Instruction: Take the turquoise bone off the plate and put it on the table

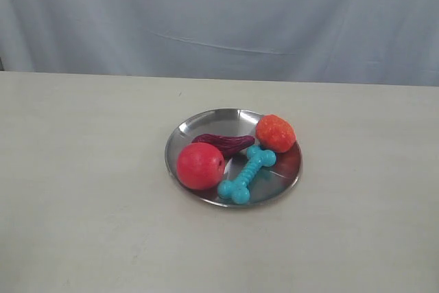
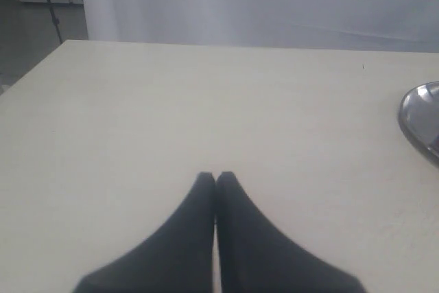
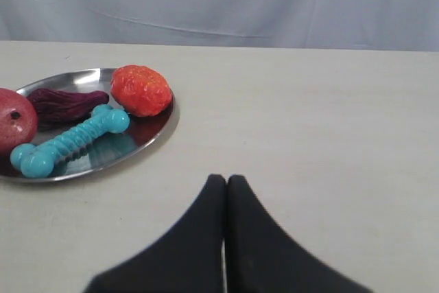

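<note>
The turquoise bone [image 1: 247,174] [image 3: 70,140] lies on the steel plate [image 1: 199,125] [image 3: 147,136], at its front, slanting between a red ball and an orange ball. The plate rests on the beige table [image 1: 82,169] near its middle. Neither arm shows in the exterior view. My right gripper [image 3: 226,179] is shut and empty, hovering over bare table beside the plate, well short of the bone. My left gripper [image 2: 215,176] is shut and empty too, over bare table, with only the plate's rim [image 2: 411,118] at the frame edge.
On the plate also lie a smooth red ball [image 1: 199,165] [image 3: 14,120], a knobbly orange ball [image 1: 276,132] [image 3: 140,90] and a dark purple elongated toy [image 1: 223,144] [image 3: 65,101]. A pale curtain [image 1: 219,12] hangs behind the table's far edge.
</note>
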